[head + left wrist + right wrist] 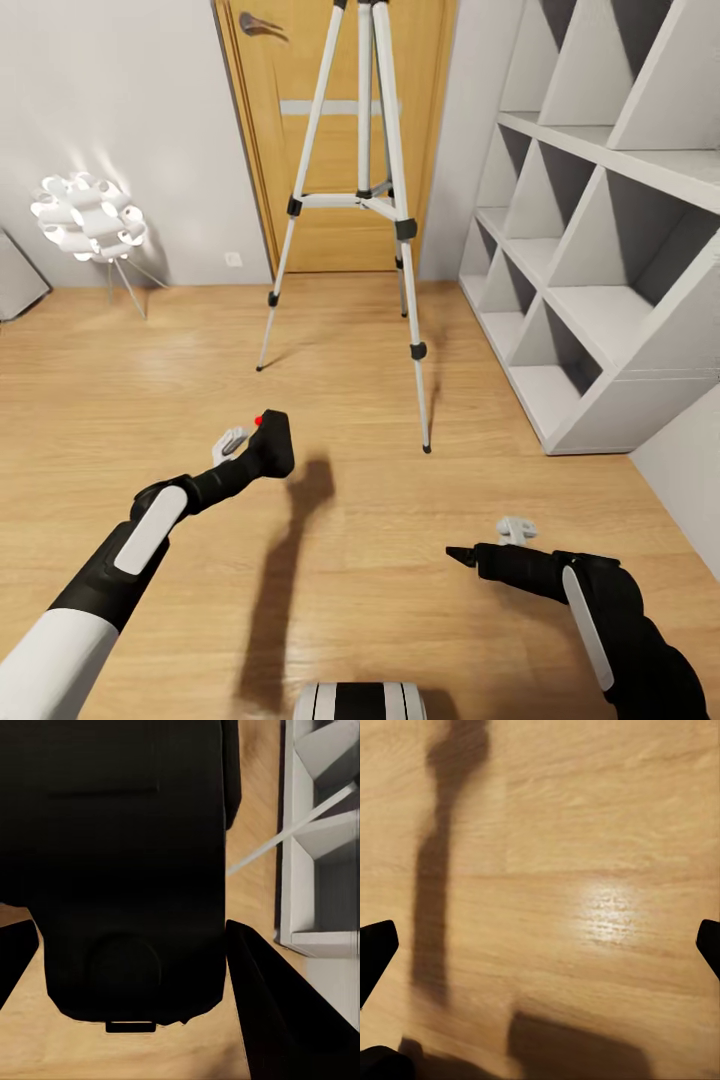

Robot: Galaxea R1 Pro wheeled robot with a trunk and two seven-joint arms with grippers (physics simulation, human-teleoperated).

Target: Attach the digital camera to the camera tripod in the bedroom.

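already carrying the camera, not yet mounting it

nearest, the right gripper (462, 553) is hanging empty over the wood floor (350, 600), its fingers spread wide in the right wrist view; the left gripper (262, 452) is clamping the digital camera (272, 442) and holding it in the air, red button up. farther on, the camera tripod (365, 200) is standing before the oak door (340, 130), its head cut off by the frame, so pickup looks done while approaching and attaching are remaining.

Left end effector (262, 450) raised forward, clamped on load; right end effector (462, 556) spread wide, low.
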